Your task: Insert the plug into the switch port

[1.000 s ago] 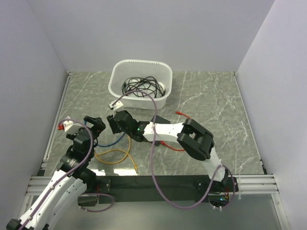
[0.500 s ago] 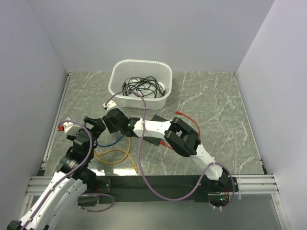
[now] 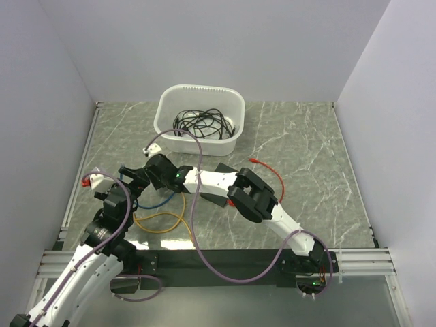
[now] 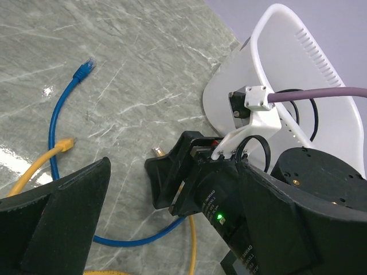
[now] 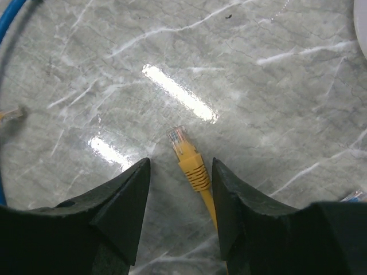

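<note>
A yellow plug [image 5: 184, 150] on a yellow cable [image 3: 161, 219] lies flat on the marble table. My right gripper [image 5: 180, 163] is open and low over it, one finger on each side with a gap to the plug. In the top view the right gripper [image 3: 154, 174] reaches far left, close to my open left gripper [image 3: 135, 180]. The left gripper [image 4: 175, 166] holds nothing and faces the right gripper's black body. The switch [image 3: 212, 199] is a black box mostly hidden under the right arm.
A white tub [image 3: 199, 116] of black cables stands at the back. A blue cable [image 4: 54, 120] with its blue plug [image 4: 85, 67] curls on the table beside a second yellow plug [image 4: 66, 143]. A red cable [image 3: 269, 170] lies right of the arm.
The right arm has stretched further left and its gripper has come down closer to the left gripper. The left arm has hardly moved.
</note>
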You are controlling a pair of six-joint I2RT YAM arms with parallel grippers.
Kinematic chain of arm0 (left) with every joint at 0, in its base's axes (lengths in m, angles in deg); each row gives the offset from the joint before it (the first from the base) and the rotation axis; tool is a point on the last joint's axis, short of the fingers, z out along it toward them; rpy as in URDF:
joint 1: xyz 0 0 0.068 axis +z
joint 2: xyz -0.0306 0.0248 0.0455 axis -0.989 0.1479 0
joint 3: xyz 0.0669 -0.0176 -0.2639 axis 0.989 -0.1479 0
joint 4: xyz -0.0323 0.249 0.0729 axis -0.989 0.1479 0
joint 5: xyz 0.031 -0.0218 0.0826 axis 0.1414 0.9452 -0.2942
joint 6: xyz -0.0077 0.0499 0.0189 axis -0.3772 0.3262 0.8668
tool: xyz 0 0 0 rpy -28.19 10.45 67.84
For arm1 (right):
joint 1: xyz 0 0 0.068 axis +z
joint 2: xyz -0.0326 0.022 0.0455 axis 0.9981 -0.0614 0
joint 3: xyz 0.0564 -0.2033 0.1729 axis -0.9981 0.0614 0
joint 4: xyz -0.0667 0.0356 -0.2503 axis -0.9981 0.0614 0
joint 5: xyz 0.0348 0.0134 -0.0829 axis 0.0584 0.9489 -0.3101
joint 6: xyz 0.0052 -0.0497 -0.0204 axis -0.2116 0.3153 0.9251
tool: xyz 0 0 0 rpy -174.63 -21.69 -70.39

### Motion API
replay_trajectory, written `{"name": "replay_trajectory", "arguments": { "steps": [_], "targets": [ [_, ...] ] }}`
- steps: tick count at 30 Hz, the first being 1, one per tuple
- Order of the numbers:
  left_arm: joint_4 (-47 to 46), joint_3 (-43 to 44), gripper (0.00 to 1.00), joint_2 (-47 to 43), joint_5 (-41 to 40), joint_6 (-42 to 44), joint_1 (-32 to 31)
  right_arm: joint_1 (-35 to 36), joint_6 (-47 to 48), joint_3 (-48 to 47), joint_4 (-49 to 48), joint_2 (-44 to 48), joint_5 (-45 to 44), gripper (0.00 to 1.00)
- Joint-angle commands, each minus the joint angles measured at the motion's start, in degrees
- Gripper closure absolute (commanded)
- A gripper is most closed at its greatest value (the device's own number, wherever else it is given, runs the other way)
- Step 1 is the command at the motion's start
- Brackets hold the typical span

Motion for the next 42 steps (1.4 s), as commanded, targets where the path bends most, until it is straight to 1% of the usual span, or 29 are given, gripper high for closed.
{"name": "replay_trajectory", "arguments": {
  "steps": [1,3,8,12,13,14,15,16,18,20,21,24,25,26,27,28,30,31,33,34,35,36,37,39,40,42],
  "targets": [
    [-0.5,0.0,0.01,0.2,0.8,0.6,0.4,-0.2,0.6,-2.2,2.2,-1.2,-1.3,0.48],
    [-0.5,0.0,0.01,0.3,0.8,0.6,0.4,-0.3,0.4,-1.5,1.9,-1.0,-1.1,0.54],
    [-0.8,0.0,0.01,0.4,0.7,0.7,0.4,-0.4,0.3,1.7,0.2,0.3,-1.0,0.54],
    [-1.1,-0.1,0.01,0.7,0.8,0.7,0.4,-0.4,0.5,2.8,-0.3,0.8,-0.7,0.56],
    [-1.1,-0.1,0.01,0.9,0.8,0.7,0.4,-0.3,0.5,2.9,-0.3,0.8,-0.7,0.61],
    [-1.1,-0.1,0.01,1.1,0.8,0.7,0.4,-0.4,0.5,3.4,-0.5,1.0,-0.7,0.68],
    [-1.0,-0.2,0.01,1.2,0.8,0.7,0.4,-0.3,0.5,3.7,-1.0,1.1,-0.6,0.82],
    [-1.0,-0.2,0.01,1.1,0.7,0.7,0.4,-0.3,0.6,4.0,-1.2,1.1,-0.7,0.87],
    [-0.9,-0.2,0.01,1.0,0.7,0.7,0.3,-0.3,0.7,4.7,-1.7,1.3,-0.4,0.94],
    [-0.8,-0.2,0.00,0.8,0.7,0.7,0.4,-0.4,0.7,5.8,-2.4,1.8,0.0,0.96],
    [-0.8,-0.2,0.01,0.7,0.7,0.7,0.3,-0.4,0.7,6.3,-3.1,2.1,0.1,1.00],
    [-0.7,-0.3,0.01,0.7,0.8,0.7,0.4,-0.3,0.8,9.7,-6.1,4.3,0.9,1.00],
    [-0.7,-0.3,0.01,0.7,0.8,0.7,0.4,-0.3,1.0,11.3,-7.5,6.6,1.2,1.00],
    [-0.8,-0.3,0.01,0.8,0.7,0.8,0.4,-0.3,1.1,14.6,-8.3,7.9,1.9,1.00],
    [-0.9,-0.3,0.01,0.9,1.0,0.8,0.4,-0.2,1.4,16.4,-12.1,9.3,2.4,1.00],
    [-1.0,-0.2,0.00,1.2,1.1,0.9,0.4,-0.3,1.4,18.2,-13.6,12.4,2.8,1.00],
    [-1.1,0.0,0.01,1.3,1.3,1.1,0.4,-0.2,2.3,23.8,-18.2,15.6,3.8,1.00],
    [-1.1,0.0,0.01,1.3,1.9,1.2,0.4,-0.2,2.4,25.9,-19.6,19.0,3.8,1.00],
    [-1.5,-0.1,0.01,1.2,2.8,1.5,0.4,-0.1,2.5,31.5,-23.1,22.4,3.8,1.00],
    [-2.2,-0.3,0.01,0.7,5.0,2.0,0.4,-0.2,2.3,33.3,-24.1,25.7,3.7,1.00],
    [-3.3,-0.7,0.01,0.3,7.1,3.5,0.4,-0.1,2.1,37.2,-25.2,27.5,3.8,1.00],
    [-6.1,-1.7,0.02,0.0,8.9,4.3,0.4,-0.2,1.7,39.4,-28.0,29.2,5.0,1.00],
    [-7.4,-2.2,0.03,-0.6,12.7,5.3,0.4,-0.1,1.4,41.4,-29.3,32.5,5.6,1.00],
    [-10.8,-3.5,0.04,-0.8,16.1,5.5,0.4,-0.1,-0.1,47.0,-32.6,35.9,5.9,1.00],
    [-12.1,-3.9,0.07,-0.5,17.8,5.7,0.4,-0.1,-0.7,48.8,-33.7,39.2,6.1,1.00],
    [-14.7,-4.6,0.09,0.0,24.1,5.9,0.4,0.0,-2.1,53.6,-36.7,42.6,7.0,1.00]
  ]
}}
